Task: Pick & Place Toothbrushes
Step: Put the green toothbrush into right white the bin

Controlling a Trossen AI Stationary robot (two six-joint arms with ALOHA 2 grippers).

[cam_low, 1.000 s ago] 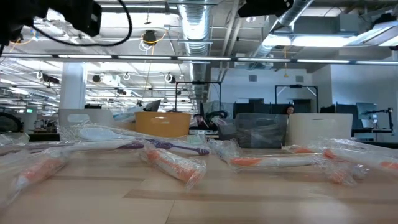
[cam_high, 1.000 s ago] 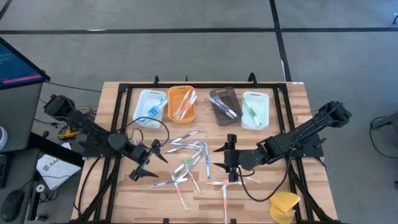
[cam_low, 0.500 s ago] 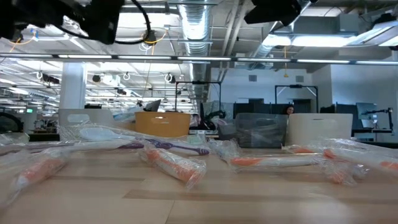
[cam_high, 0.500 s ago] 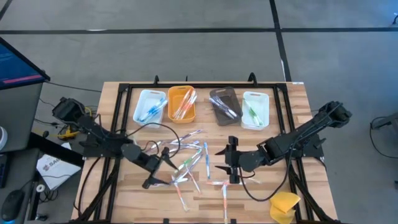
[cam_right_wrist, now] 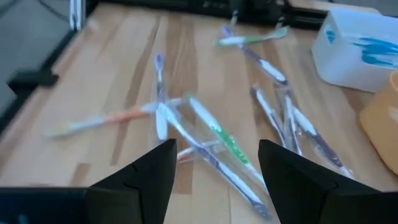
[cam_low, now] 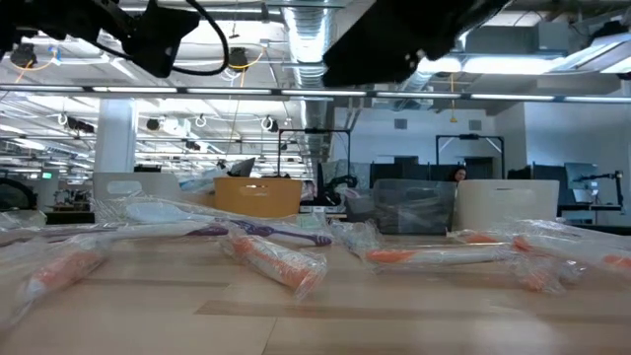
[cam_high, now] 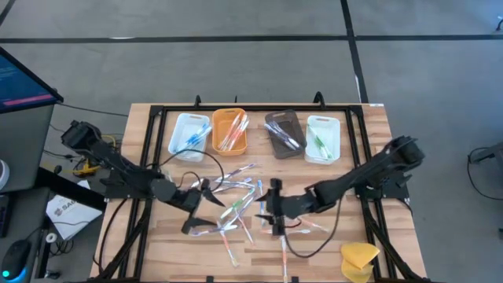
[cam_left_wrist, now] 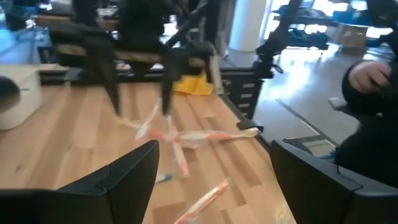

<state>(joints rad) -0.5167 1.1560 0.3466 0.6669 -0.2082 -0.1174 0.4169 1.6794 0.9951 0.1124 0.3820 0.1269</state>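
High view: loose toothbrushes (cam_high: pixel 236 200) lie scattered mid-tabletop (cam_high: pixel 149 244), others sorted in four trays (cam_high: pixel 234 130) at the far edge — left pincer (cam_high: pixel 206 206) and right pincer (cam_high: pixel 272 206) both hover spread, empty, over the pile.

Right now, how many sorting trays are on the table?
4, in a row along the table's far edge in the high view: a white tray at the left, then an orange tray, a dark tray, and a second white tray at the right. None looks hidden.
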